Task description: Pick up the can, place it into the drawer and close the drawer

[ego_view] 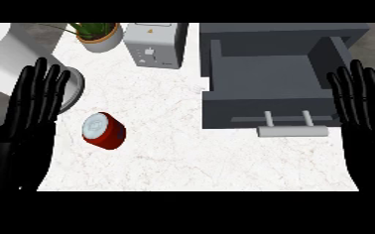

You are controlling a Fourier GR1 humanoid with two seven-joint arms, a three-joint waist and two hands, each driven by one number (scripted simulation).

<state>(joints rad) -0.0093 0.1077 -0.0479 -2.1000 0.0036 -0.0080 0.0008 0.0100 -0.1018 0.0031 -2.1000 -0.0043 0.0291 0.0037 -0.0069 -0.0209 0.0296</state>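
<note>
A red can (103,130) with a silvery lid lies on the white marble counter (190,158) at the lower left. The grey drawer (268,74) stands pulled open at the upper right, its inside bare, with a pale bar handle (292,130) at its front. My left hand (31,104) rests open at the left edge, fingers up, just left of the can and not touching it. My right hand (357,101) rests open at the right edge, fingers up, beside the drawer's right wall.
A silver toaster (155,44) stands at the back, left of the drawer. A potted plant (99,34) sits in the back left corner. A round grey rim (73,87) shows behind my left hand.
</note>
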